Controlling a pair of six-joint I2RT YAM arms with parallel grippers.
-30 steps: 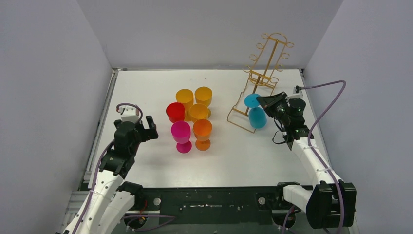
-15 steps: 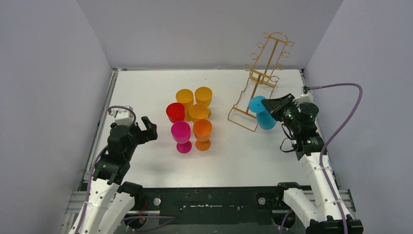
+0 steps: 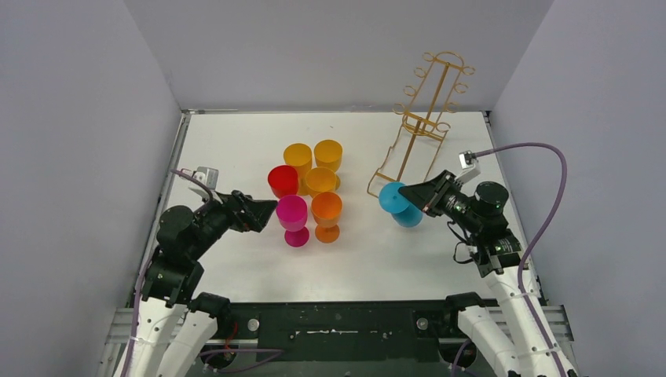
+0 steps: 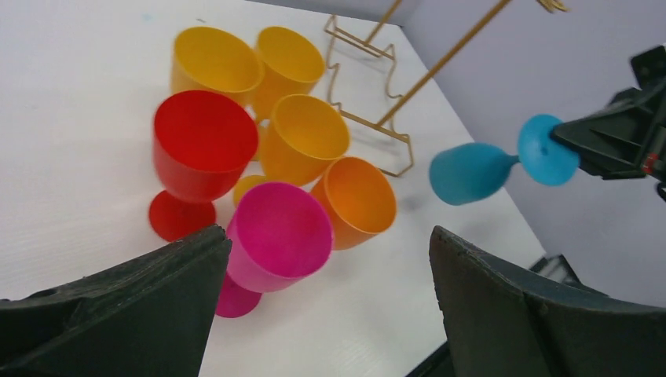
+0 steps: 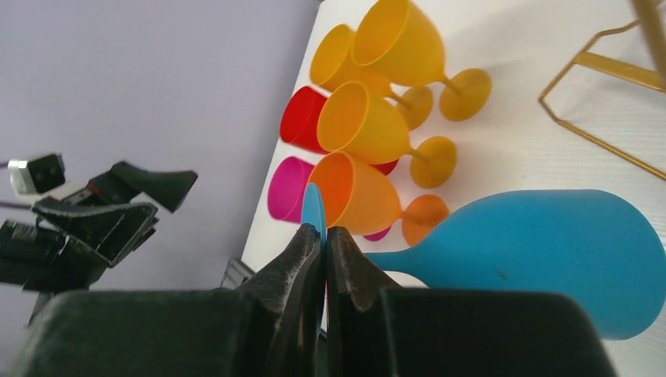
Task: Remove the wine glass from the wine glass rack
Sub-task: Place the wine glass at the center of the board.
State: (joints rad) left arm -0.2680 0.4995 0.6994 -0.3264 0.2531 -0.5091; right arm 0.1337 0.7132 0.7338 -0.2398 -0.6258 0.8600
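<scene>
The blue wine glass (image 3: 397, 206) hangs in the air off the gold wire rack (image 3: 420, 126), near the rack's front base. My right gripper (image 3: 408, 192) is shut on the edge of the glass's round foot, with the bowl (image 5: 565, 255) lying sideways beside the fingers (image 5: 302, 259). In the left wrist view the glass (image 4: 471, 171) shows at right, clear of the rack (image 4: 377, 94). My left gripper (image 3: 263, 214) is open and empty, close to the left of the pink glass (image 3: 292, 216).
Several upright glasses stand in a cluster mid-table: two yellow (image 3: 314, 155), a red (image 3: 281, 181), a third yellow (image 3: 320, 182), an orange (image 3: 327, 212) and the pink one. Grey walls close in both sides and the back.
My right gripper has carried the blue glass off the rack, forward and to the left. My left gripper has swung right, toward the pink glass.
</scene>
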